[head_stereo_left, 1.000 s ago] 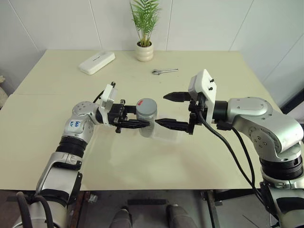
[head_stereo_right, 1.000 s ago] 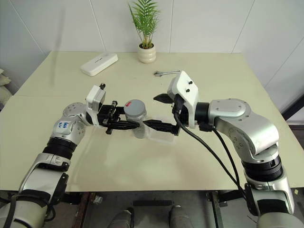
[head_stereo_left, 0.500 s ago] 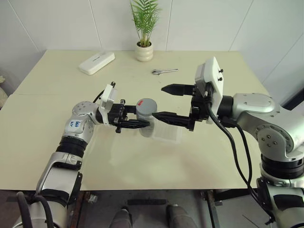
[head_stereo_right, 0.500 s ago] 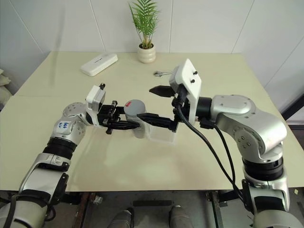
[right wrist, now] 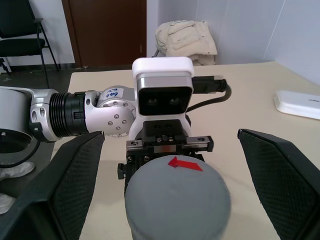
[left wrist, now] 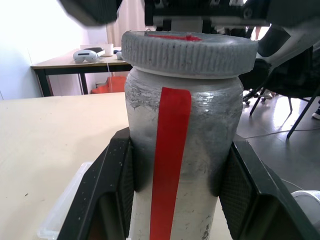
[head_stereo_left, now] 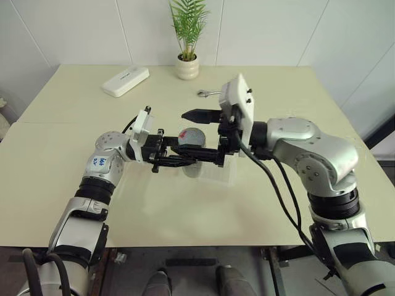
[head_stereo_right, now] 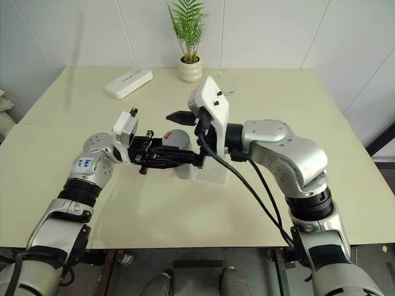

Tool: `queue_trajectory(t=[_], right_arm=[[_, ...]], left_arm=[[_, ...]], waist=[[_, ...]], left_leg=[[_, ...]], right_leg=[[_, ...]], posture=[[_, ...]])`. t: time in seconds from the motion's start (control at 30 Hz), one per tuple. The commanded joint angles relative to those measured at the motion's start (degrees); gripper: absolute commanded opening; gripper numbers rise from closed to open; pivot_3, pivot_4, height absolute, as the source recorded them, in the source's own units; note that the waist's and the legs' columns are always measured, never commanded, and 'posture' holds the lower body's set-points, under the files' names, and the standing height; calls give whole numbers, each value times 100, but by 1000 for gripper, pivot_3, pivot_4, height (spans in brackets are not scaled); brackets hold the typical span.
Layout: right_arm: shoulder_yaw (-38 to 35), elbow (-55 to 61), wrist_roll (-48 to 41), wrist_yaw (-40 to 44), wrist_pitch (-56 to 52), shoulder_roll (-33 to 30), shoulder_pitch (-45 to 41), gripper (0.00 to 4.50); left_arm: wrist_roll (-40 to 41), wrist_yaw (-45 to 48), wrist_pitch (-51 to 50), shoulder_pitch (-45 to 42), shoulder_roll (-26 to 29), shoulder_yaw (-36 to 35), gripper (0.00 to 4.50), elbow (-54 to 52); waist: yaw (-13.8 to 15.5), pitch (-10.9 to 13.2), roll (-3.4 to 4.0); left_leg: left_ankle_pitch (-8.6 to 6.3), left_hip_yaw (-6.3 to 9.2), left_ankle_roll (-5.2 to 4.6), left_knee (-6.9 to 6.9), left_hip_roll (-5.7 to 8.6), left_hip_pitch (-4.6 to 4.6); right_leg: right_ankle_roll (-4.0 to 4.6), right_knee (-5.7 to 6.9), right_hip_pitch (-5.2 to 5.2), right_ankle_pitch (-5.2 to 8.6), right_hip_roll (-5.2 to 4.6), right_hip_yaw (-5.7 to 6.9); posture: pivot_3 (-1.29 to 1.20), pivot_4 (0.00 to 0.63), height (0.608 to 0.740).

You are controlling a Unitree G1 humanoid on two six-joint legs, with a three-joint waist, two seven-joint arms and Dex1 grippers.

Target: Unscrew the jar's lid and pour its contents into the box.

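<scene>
Right pincer (head_stereo_left: 199, 134) hides jar (head_stereo_left: 192, 161) partly; contents prob. unseen.

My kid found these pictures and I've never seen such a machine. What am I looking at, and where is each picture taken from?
It is a two-armed humanoid robot at a cream table. Two pictures come from cameras in its head, looking down over its arms; the other two come from cameras on its wrists. The left tool is shut on a grey jar with a red stripe, holding it above the table. Its lid is on. The right tool stands open, one finger on each side of the lid. Under the jar lies a clear box. Farther back are a potted plant, a white case and a wrench.
</scene>
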State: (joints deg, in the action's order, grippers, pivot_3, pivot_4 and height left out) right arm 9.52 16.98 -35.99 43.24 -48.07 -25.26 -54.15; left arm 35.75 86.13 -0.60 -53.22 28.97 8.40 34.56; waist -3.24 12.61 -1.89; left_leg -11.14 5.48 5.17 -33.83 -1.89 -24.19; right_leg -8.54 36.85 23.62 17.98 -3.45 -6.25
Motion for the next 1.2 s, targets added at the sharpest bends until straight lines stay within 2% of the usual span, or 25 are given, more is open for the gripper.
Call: queue_trajectory(t=[0.03,0.37,0.8,1.2], right_arm=[[35,-12,133,87,258,108,-169,4485],[100,-237,506,139,415,161,-151,4485],[-124,126,400,234,198,-336,73,4485],[-194,309,268,260,117,-480,107,4485]], left_arm=[[110,637,28,-132,16,-28,1876,-102],[111,637,8,-108,26,-41,1876,-121],[93,637,-16,-99,31,-49,1876,-129],[84,637,-9,-128,35,-48,1876,-89]], waist=[[-1,0,0],[-3,0,0],[-3,0,0],[-1,0,0]], left_leg=[[0,0,0,0,0,0],[0,0,0,0,0,0],[0,0,0,0,0,0],[0,0,0,1,0,0]], right_leg=[[0,-1,0,0,0,0],[0,1,0,0,0,0],[0,0,0,0,0,0],[0,0,0,0,0,0]], posture=[[0,150,740],[0,150,740],[0,150,740],[0,150,740]])
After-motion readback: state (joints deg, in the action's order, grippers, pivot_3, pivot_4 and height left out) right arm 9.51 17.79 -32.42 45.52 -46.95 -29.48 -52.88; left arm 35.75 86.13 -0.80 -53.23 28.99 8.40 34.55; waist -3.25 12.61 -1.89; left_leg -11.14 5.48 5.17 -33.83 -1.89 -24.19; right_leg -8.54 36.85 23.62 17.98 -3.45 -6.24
